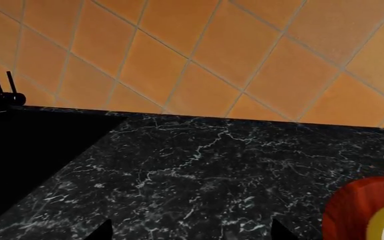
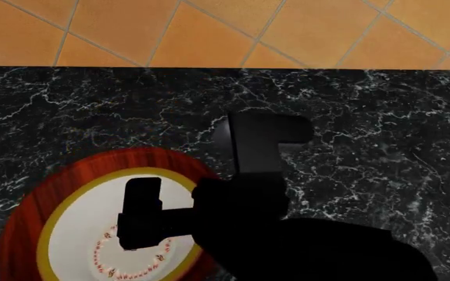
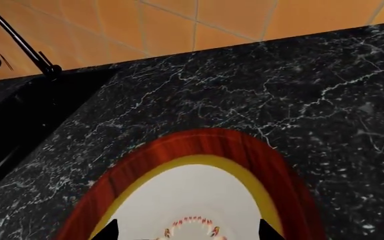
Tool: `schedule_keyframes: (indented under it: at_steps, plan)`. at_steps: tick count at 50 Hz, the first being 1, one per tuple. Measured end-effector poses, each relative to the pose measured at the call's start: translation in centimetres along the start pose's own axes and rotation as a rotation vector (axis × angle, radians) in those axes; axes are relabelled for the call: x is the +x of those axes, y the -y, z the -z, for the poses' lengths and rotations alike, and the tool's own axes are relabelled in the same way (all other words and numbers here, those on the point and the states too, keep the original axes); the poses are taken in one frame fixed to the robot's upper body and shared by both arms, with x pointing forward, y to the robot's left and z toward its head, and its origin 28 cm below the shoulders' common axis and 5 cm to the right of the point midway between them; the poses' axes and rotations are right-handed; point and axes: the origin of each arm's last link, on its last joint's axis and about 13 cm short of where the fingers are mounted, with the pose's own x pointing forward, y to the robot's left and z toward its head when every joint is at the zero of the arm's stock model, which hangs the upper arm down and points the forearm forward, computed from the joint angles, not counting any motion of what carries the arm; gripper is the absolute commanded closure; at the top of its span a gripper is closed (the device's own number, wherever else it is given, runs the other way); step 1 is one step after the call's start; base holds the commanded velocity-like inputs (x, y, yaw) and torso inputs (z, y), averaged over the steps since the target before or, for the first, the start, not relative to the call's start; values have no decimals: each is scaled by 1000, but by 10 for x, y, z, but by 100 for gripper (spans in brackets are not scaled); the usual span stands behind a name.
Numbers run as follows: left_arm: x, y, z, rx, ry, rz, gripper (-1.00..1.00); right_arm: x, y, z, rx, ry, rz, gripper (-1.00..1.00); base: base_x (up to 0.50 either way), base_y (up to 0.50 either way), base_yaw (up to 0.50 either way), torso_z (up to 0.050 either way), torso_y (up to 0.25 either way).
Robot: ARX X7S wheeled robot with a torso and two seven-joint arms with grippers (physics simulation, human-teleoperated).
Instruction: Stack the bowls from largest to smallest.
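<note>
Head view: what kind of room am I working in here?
Most likely a kitchen: a black white-veined marble countertop runs along an orange tiled wall, and the wrist views show a thin black tap standing over a dark sink basin.

head view looks steeply down on counter (image 2: pixel 365 117); wrist views low, close, facing tiled wall (image 1: pixel 245 50); all share nested bowls (image 3: pixel 199 150).

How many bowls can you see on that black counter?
2. A red-brown wood-grain bowl sits on the marble counter, and a white bowl with a yellow rim is nested inside it. The arm above them may hide another.
</note>
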Motion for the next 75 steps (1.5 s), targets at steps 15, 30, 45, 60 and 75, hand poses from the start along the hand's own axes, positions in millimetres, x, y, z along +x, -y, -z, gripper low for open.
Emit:
schedule_keyframes:
  at_steps: [15, 30, 45, 60, 75]
  plan:
    - [0, 0, -1, -1, 1, -2, -100, -23, -5, -9, -57, 50, 17, -100, 0, 0, 0, 0, 0]
    - [-1, 0, -1, -1, -1, 1, -100, -74, 4, -31, -113, 116, 113, -100, 0, 0, 0, 0, 0]
    - [0, 1, -1, -1, -5, 5, -100, -121, 21, -37, -157, 114, 242, -100, 0, 0, 0, 0, 0]
    - [-1, 2, 0, 0, -7, 6, -100, -154, 30, -18, -196, 4, 316, -100, 0, 0, 0, 0, 0]
    - [0, 3, 0, 2, -8, 11, -100, -173, 34, -7, -233, -101, 360, -100, 0, 0, 0, 0, 0]
